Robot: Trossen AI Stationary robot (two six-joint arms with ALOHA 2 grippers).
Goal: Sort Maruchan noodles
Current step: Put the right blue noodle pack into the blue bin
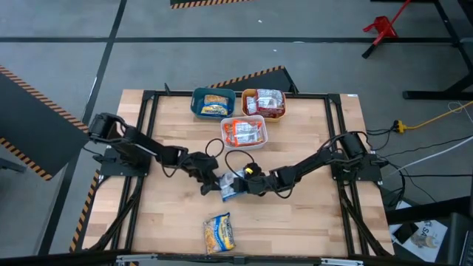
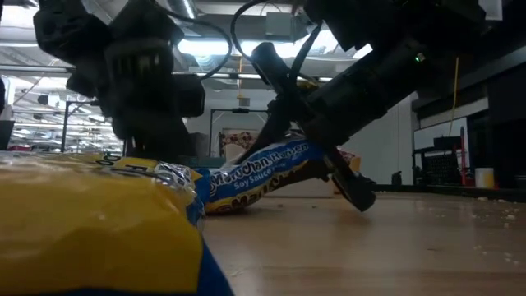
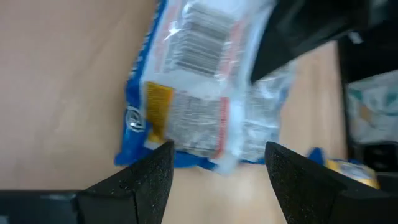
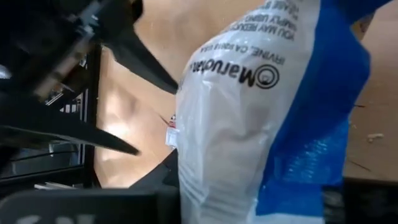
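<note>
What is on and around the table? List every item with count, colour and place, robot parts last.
Blue packet: one, blue-white, table centre, one end raised between both grippers.
Yellow packet: one, yellow-blue, near edge of the table.
Teal bin: one, far edge, holds a yellow packet.
Orange bin: one, beside the teal bin, holds maroon-white packets; count unclear.
White bin: one, in front of those two, holds orange-red packets; count unclear.
Table: one, pale wood.
Left gripper: open, beside the blue packet.
Right gripper: closing on the blue packet's end.
</note>
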